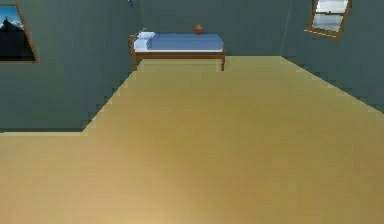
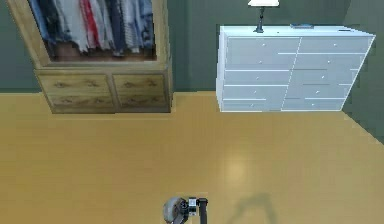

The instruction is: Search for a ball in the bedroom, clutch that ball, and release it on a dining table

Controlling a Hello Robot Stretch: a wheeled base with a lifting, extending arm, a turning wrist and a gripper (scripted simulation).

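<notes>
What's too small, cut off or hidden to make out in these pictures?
Forward view: reddish blob on the bed, too small to name.
Arm side view: lamp on the dresser, top cut by the upper edge.
Arm side view: gripper low at the bottom edge; whether it holds anything is unclear.

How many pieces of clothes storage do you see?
2: a wooden wardrobe at the arm side view's left, a white chest of drawers at its right. More may lie outside the pictures.
</notes>
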